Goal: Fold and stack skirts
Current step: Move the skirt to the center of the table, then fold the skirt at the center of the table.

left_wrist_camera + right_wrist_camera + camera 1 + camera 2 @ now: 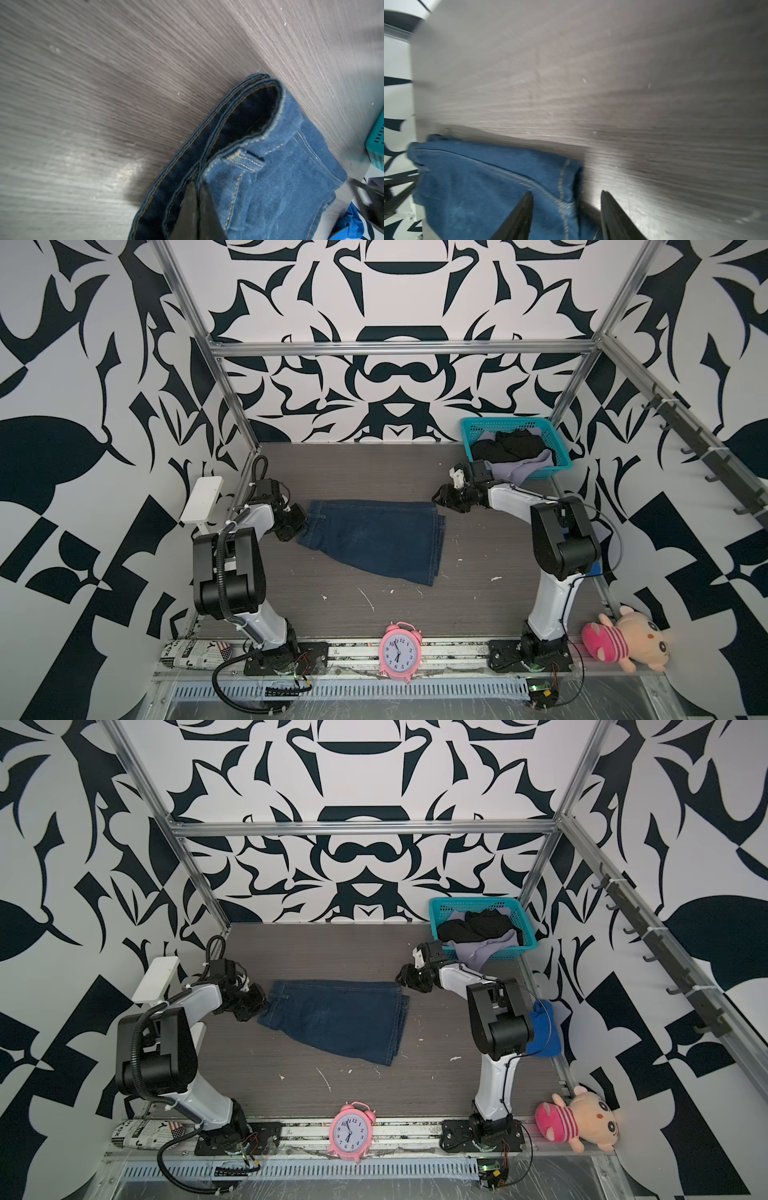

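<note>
Beyond the pink alarm clock [400, 651] at the worktop's front edge, the denim skirt [374, 539] lies doubled mid-worktop, its first fold seemingly laid. The left tool [300, 526] is clamped on its waistband; the right tool [441, 497], jaws apart, hovers at the hem's far corner. Next likely calls for a regrasp and a second fold.

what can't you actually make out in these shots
Lavender skirt: both top views, mostly buried under the black skirt in the basket.
Bright blue cloth: in a top view, partly behind the right arm.
Left tool: left wrist view, shut on the waistband of the denim skirt, fingers cut off by the bottom edge.
Right tool: right wrist view, open, but motion blur hides whether it touches that skirt.
</note>
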`<state>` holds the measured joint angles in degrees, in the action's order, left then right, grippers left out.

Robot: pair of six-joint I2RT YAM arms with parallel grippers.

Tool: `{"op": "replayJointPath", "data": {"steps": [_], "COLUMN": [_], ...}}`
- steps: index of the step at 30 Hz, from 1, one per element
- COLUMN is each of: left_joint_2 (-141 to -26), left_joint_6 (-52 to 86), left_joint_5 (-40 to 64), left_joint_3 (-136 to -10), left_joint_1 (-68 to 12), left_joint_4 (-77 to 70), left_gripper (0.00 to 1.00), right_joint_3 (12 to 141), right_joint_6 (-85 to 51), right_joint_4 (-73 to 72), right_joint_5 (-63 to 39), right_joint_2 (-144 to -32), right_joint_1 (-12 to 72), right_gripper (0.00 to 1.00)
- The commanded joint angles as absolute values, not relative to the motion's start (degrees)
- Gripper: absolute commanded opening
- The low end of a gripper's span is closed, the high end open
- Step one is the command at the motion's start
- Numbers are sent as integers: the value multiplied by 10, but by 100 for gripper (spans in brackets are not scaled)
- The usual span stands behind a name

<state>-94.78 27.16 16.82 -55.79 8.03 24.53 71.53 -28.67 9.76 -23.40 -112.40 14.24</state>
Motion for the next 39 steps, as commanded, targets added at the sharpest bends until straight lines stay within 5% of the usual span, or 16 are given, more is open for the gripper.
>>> {"op": "replayJointPath", "data": {"steps": [1,9,13,15,17,39], "left_joint_2": [-933,-939,-938,-936,-934,-882], "left_joint_6": [268,272,272,273,274,273], "left_joint_5": [172,174,173,173,174,186], "left_joint_3": [-566,-567,-570,-571,-573,-570], "left_joint_1": [82,82,82,81,81,85], "left_joint_4": [267,263,264,266,268,272], "left_gripper": [0,0,0,0,0,0], "right_joint_3": [749,726,727,733,736,561], "right_joint_6": [-292,-315,-326,-330,-335,-445], "right_joint_4": [91,23,15,24,32,111], "right_joint_5": [-265,-336,-346,-348,-347,-257], "right_joint_2": [-1120,-1145,-1144,-1136,-1118,-802], "right_joint_1": [145,147,147,147,147,144], "right_gripper": [57,47,29,9,0,0]}}
